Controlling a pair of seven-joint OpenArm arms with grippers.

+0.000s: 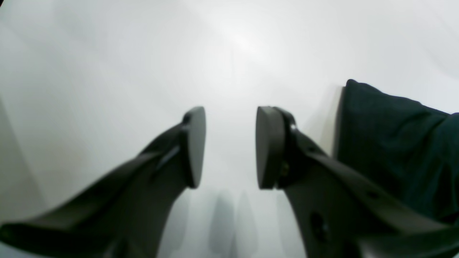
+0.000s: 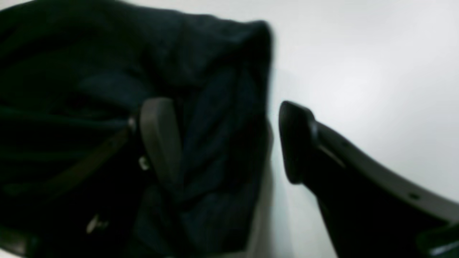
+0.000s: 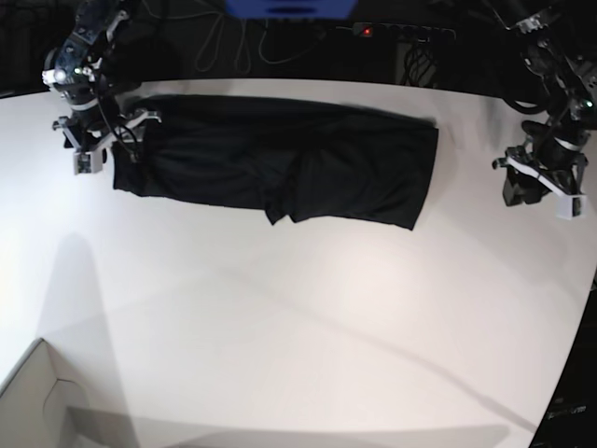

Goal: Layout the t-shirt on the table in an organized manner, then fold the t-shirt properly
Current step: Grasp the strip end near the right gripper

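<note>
T-shirt: plain black soft cloth, laid as a long horizontal band across the far part of the table. Its far and right edges are seen fairly straight; the near edge is uneven, with a small fold dipping below it near the middle. Creases are shown across the fabric in both wrist views.

Table: smooth white top, matte with soft reflections, its right edge curved. A wide bare stretch is left between the shirt's near edge and the front of the table, and bare surface also lies past the shirt's right end.

Right gripper: dark, flat-padded jaws spread wide at the shirt's left end in the base view. One finger is seen over the cloth, the other over bare table; nothing is clamped, though the view is blurred and contact with the fabric cannot be judged.

Left gripper: jaws parted over bare table, nothing between them, the shirt's end just beside it in the wrist view.

Cardboard box: pale corner at the near left.
</note>
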